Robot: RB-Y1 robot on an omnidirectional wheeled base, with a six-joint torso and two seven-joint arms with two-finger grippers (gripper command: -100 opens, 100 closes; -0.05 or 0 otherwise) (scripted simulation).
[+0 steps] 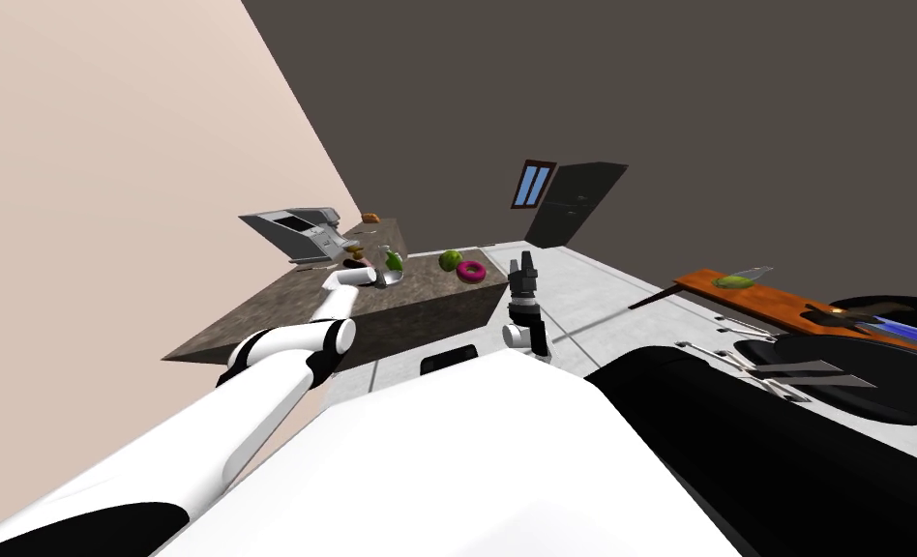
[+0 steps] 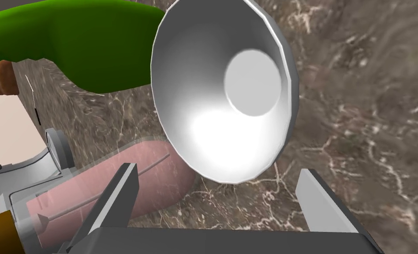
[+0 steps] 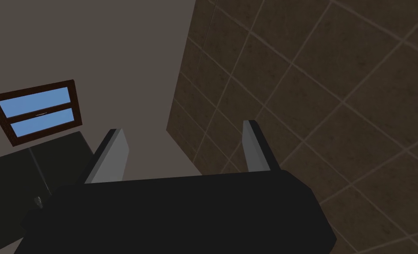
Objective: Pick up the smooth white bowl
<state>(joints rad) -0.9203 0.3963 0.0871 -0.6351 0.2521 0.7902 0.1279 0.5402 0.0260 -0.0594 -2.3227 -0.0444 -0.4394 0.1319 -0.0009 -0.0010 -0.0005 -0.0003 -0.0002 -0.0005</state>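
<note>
- The left hand (image 2: 218, 172) reaches over the brown marbled desk (image 2: 358, 110), its two fingers spread wide and gripping nothing.
- The smooth white bowl (image 2: 221, 97) sits straight ahead of that hand, at its 12 o'clock. Its hollow faces the hand, and its near rim dips just between the fingertips without touching either one.
- A large green thing (image 2: 71, 44) lies just beside the bowl, on the side of the hand's left finger (image 2: 115, 198).
- A clear pink cylinder (image 2: 155, 176) with a thin rod inside lies on the desk by that same finger, partly behind the bowl's rim.
- In the head view, a round green fruit (image 1: 451, 260) and a pink ring (image 1: 471, 272) sit at the bowl's 3 o'clock, well apart from it. A grey appliance (image 1: 297, 232) stands at its 10 o'clock.
- The right hand (image 3: 184, 128) is raised beside the desk, fingers spread and holding nothing.
</note>
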